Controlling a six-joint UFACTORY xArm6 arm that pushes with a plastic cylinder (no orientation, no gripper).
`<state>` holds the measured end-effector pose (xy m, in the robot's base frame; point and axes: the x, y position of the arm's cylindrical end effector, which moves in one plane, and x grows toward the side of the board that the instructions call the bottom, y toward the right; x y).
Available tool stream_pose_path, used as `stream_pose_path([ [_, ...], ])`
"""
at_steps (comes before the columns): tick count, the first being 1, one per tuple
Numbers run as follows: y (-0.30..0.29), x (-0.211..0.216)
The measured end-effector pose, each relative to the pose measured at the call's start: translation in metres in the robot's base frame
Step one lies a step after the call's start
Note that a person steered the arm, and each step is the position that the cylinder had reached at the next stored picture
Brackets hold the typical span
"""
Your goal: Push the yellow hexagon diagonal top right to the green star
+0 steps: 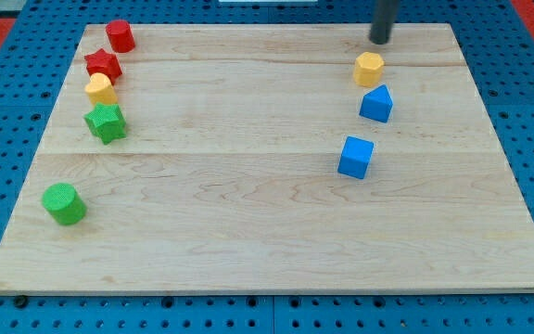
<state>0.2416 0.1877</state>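
Camera view: yellow hexagon (369,69) just below my tip (380,42), apart.

two red blocks (120,36) (103,64), two yellow (369,69) (100,89), two green (106,122) (64,204), two blue (376,104) (356,157)

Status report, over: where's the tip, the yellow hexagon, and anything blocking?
My tip just above yellow hexagon, apart. Green star far at view's left. Nothing between.

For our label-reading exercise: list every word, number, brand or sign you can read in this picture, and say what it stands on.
None: no text shows on the board, on any block such as the yellow hexagon or green star, or on my tip.
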Motion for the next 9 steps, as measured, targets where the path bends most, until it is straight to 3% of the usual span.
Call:
stream_pose_path([
  [1,-0.016,0.053],
  [2,-0.113,0.061],
  [3,-0.166,0.082],
  [4,-0.232,0.124],
  [6,-0.248,0.093],
  [7,-0.266,0.099],
  [9,-0.309,0.162],
])
